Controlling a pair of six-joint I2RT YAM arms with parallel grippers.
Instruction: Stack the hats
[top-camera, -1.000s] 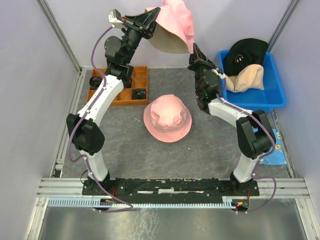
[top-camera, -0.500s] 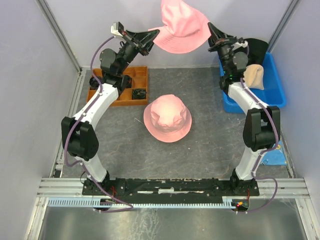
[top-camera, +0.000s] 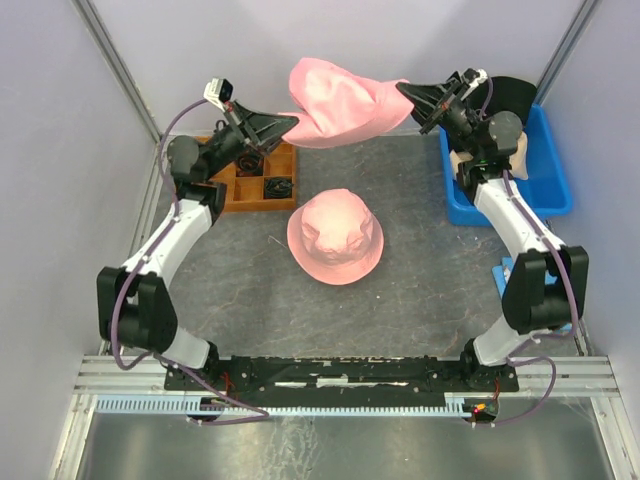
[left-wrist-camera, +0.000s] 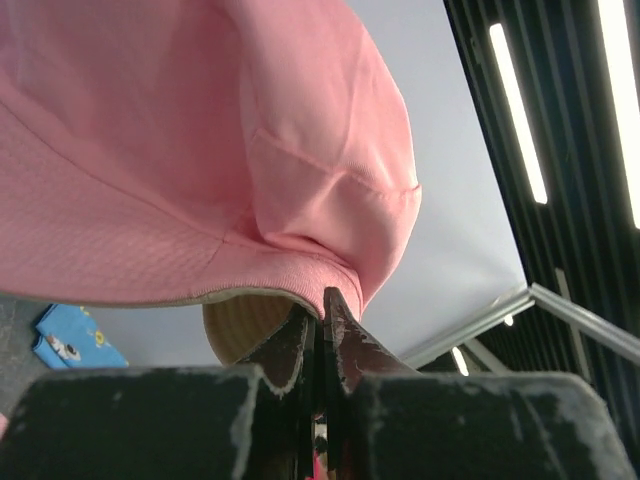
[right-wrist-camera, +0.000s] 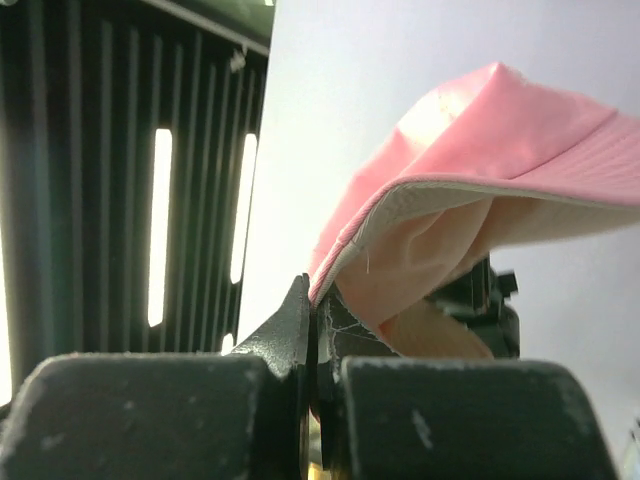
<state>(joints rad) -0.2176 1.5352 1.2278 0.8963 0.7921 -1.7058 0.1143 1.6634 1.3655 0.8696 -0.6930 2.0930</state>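
Note:
A pink hat (top-camera: 340, 105) hangs in the air at the back, stretched between both grippers. My left gripper (top-camera: 290, 124) is shut on its left brim (left-wrist-camera: 300, 285). My right gripper (top-camera: 403, 90) is shut on its right brim (right-wrist-camera: 340, 250). A second pink hat (top-camera: 335, 237) lies crown up on the table's middle, below and in front of the held one. A black hat (top-camera: 512, 93) and a beige hat (top-camera: 520, 155) sit in the blue bin (top-camera: 545, 195), mostly hidden by the right arm.
An orange wooden tray (top-camera: 250, 185) with small dark coiled bundles stands at the back left, under the left arm. The beige underside of the held hat shows in the left wrist view. A blue item (top-camera: 515, 275) lies by the right wall.
The left gripper has lowered and the right one has risen, and both have spread apart with the pink hat, keeping it high at the back. The hat on the table has not moved.

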